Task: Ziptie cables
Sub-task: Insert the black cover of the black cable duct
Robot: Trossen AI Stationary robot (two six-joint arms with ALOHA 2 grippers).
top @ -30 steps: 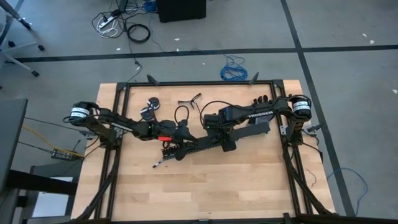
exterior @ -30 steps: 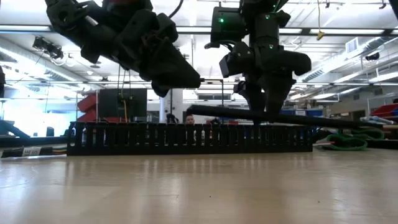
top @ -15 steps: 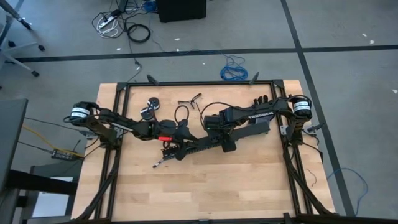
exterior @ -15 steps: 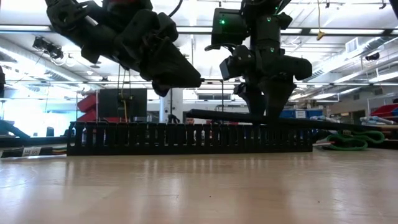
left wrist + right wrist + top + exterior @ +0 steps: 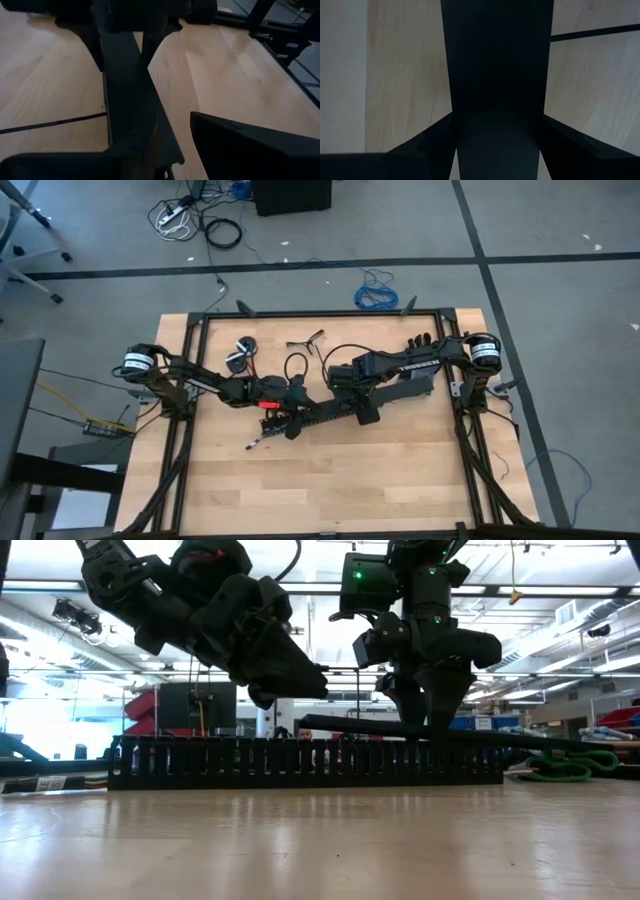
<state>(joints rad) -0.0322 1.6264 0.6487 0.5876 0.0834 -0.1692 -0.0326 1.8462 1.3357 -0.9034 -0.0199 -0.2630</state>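
Note:
A long slotted black duct lies aslant across the table's middle. Just above it is a wide flat black strip, with my right gripper shut on it. My left gripper hovers open over the strip's left end, fingers slanting down; that end shows between its fingers, and I cannot tell whether they touch. A needle-thin black line, perhaps a ziptie, lies on the wood under the strip. Cables lie on the floor beyond the table. My right gripper pinches the wide strip by its two long edges between its two fingers, near the strip's middle. The fingers come from above, pointing down, across the strip. The strip hangs nearly level just over the duct; whether it rests on it I cannot tell.
At the table's far side lie a round black part and a small forked piece. A black frame rims the table. A blue coiled cable lies on the floor. Bare wood spreads toward the near edge.
My left gripper has sunk a little and crept toward the right gripper, its gap unchanged. The right gripper and the strip have kept their place.

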